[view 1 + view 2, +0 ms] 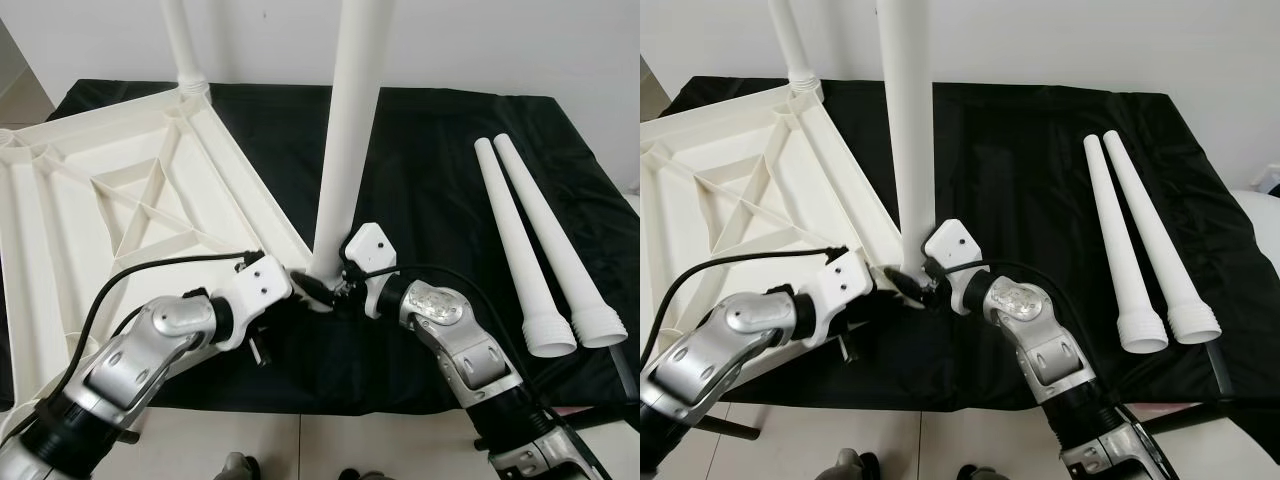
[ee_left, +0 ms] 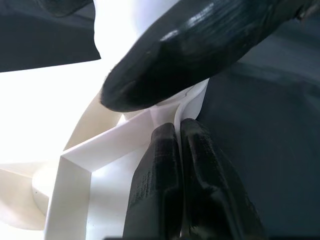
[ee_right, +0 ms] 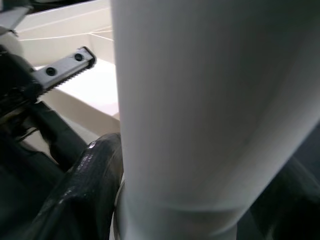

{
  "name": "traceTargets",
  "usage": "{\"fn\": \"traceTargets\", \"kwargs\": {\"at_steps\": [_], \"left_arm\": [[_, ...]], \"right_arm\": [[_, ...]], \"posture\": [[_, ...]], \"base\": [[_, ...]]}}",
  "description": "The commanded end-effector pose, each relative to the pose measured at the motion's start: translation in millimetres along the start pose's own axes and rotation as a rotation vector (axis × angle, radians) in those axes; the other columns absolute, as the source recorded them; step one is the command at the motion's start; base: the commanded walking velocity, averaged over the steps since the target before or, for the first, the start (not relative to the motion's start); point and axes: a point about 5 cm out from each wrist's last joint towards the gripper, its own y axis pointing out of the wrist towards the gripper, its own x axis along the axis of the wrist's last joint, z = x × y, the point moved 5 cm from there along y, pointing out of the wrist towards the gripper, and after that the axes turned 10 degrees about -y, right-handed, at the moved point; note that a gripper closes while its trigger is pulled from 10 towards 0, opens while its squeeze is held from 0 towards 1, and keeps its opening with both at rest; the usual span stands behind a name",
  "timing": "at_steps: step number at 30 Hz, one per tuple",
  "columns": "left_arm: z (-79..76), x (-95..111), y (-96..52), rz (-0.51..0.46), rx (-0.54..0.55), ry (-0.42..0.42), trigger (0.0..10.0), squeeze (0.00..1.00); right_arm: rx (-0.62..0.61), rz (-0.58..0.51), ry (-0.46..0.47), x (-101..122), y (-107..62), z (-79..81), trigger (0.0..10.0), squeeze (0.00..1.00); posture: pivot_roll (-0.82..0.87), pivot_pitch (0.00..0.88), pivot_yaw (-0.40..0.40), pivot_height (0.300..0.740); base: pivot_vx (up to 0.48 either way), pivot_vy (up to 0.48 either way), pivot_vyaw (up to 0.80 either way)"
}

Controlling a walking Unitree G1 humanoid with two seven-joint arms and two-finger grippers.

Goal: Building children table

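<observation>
Item 1. Left pincer [image 1: 312, 288], lower centre of the frame. Its two black fingers [image 2: 170, 185] were pressed together on the thin white wall at the near corner of the tabletop, with no gap between them. Judged purpose: to pin the panel down so it would not turn or slide while a leg was worked into it.

Item 2. Right pincer [image 1: 345, 280], just right of the first and nearly touching it. Its fingers reached around the base of the upright leg [image 1: 345, 140], one dark finger [image 3: 87, 185] lying against the leg's lower collar. They seemed closed on the leg; the contact itself was partly hidden. Judged purpose: to steady or twist the leg at the point where it enters its socket.

Item 3. Tabletop [image 1: 120, 190], white plastic, left half of the frame, lying upside down on the black-covered desk [image 1: 440, 160] with its ribbed underside showing. Inverted so the corner sockets face up.

Item 4. Two spare legs [image 1: 545, 250], right of the frame, lying side by side on the desk, flared threaded ends nearest the camera. Well apart from the work, within reach for later.

Item 5. Far leg [image 1: 185, 45], upper left, standing in the far corner socket, apparently fitted.
</observation>
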Motion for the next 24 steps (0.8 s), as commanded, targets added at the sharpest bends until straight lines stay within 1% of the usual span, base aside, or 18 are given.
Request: {"fn": "traceTargets", "kwargs": {"at_steps": [1,4,7,8,10,11,16,18,19,20,21,22,23,24], "left_arm": [[-33.9,-6.7,-10.6,0.064,-0.314,0.028,0.0,0.0],[-37.0,-9.0,-17.6,0.074,-0.319,0.025,0.0,0.0],[-37.9,-9.1,-18.4,0.075,-0.318,0.023,0.0,0.0],[-38.7,-9.3,-18.2,0.076,-0.318,0.023,0.0,0.0],[-39.5,-9.4,-18.3,0.077,-0.318,0.022,0.0,0.0],[-39.9,-8.6,-17.4,0.073,-0.316,0.02,0.0,0.0],[-35.0,-1.3,-11.1,0.037,-0.274,0.01,0.0,0.0],[-27.4,7.4,-3.6,-0.001,-0.228,-0.008,0.0,0.0],[-27.4,7.4,-3.6,-0.001,-0.228,-0.008,0.0,0.0],[-22.5,12.3,2.2,-0.021,-0.201,-0.019,0.0,0.0],[-22.5,12.3,2.2,-0.021,-0.201,-0.019,0.0,0.0],[-19.4,15.2,5.9,-0.033,-0.184,-0.027,0.0,0.0],[-15.2,18.9,11.2,-0.045,-0.162,-0.035,0.0,0.0],[-10.2,23.9,17.5,-0.059,-0.139,-0.039,0.0,0.0]], "right_arm": [[0.006,0.016,0.001,-2.6,-6.4,-3.0,10.0,0.0],[0.06,0.005,0.019,-1.7,-8.4,3.4,10.0,0.0],[0.065,0.001,0.019,-1.1,-8.7,3.3,10.0,0.0],[0.067,-0.006,0.022,-0.5,-8.5,3.3,9.7,0.0],[0.071,-0.01,0.025,0.0,-8.5,3.4,9.7,0.0],[0.073,-0.012,0.029,-0.2,-8.4,3.9,0.0,0.0],[0.032,0.034,0.046,-11.2,-7.3,3.7,0.0,0.0],[-0.086,0.129,0.059,-30.4,-4.3,-3.1,0.0,0.0],[-0.086,0.129,0.059,-30.4,-4.3,-3.1,0.0,0.0],[-0.16,0.187,0.06,-41.9,-2.7,-6.6,0.0,0.0],[-0.16,0.187,0.06,-41.9,-2.7,-6.6,0.0,0.0],[-0.206,0.223,0.059,-48.6,-2.0,-8.5,0.0,0.0],[-0.263,0.259,0.074,-56.0,-1.5,-11.5,0.0,0.0],[-0.353,0.316,0.091,-66.1,-2.2,-17.4,0.0,0.0]], "posture": [[0.09,0.184,-0.018,0.74],[0.09,0.184,-0.022,0.74],[0.09,0.184,-0.023,0.74],[0.09,0.183,-0.024,0.74],[0.09,0.183,-0.024,0.74],[0.09,0.183,-0.024,0.74],[0.08,0.183,-0.023,0.74],[0.08,0.183,-0.023,0.74],[0.08,0.183,-0.023,0.74],[0.08,0.182,-0.022,0.74],[0.08,0.182,-0.022,0.74],[0.08,0.181,-0.021,0.74],[0.08,0.18,-0.022,0.74],[0.08,0.18,-0.02,0.74]], "base": [[0.0,0.0,0.0],[0.0,0.0,0.0],[0.0,0.0,0.0],[0.0,0.0,0.0],[0.0,0.0,0.0],[0.0,0.0,0.0],[0.0,0.0,0.0],[0.0,0.0,0.0],[0.0,0.0,0.0],[0.0,0.0,0.0],[0.0,0.0,0.0],[0.0,0.0,0.0],[0.0,0.0,0.0],[0.0,0.0,0.0]]}}
